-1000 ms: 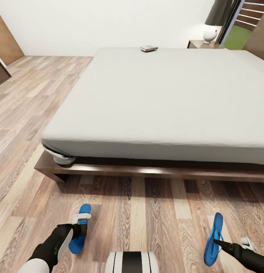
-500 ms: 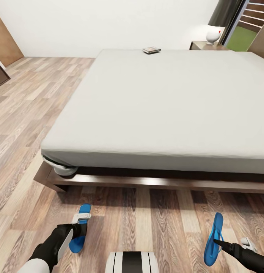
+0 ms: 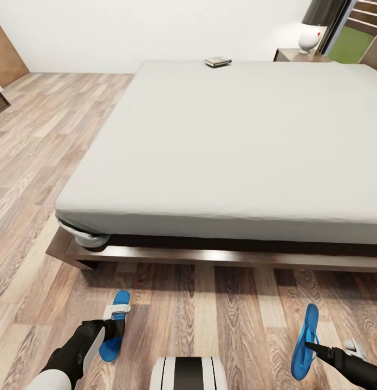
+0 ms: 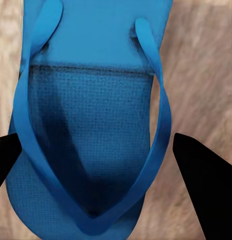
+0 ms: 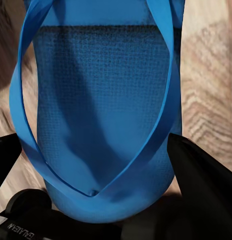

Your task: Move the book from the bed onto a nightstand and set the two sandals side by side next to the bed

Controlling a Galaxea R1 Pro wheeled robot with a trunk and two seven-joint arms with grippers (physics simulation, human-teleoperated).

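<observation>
The bed [image 3: 237, 141] fills the middle of the head view, its pale mattress on a dark wooden frame. The book [image 3: 218, 62] lies near the mattress's far edge. A nightstand [image 3: 292, 54] stands at the bed's far right corner. Low over the floor in front of the bed, my left gripper [image 3: 112, 328] is shut on one blue sandal [image 3: 121, 301] with a blue strap. My right gripper [image 3: 311, 345] is shut on the other sandal [image 3: 307, 327], which is tilted on its edge. In the wrist views each sandal [image 4: 91, 115] [image 5: 106, 110] sits between the black fingers [image 4: 201, 185] [image 5: 206, 190].
A white lamp [image 3: 310, 39] with a dark shade stands on the nightstand. Wood-plank floor [image 3: 42, 141] stretches along the bed's left side and in front of its foot. A tan door [image 3: 5, 54] is at the far left wall.
The whole view has shifted a little, so the camera has moved relative to the bed. Both sandals stay in the grippers at the same places in the picture.
</observation>
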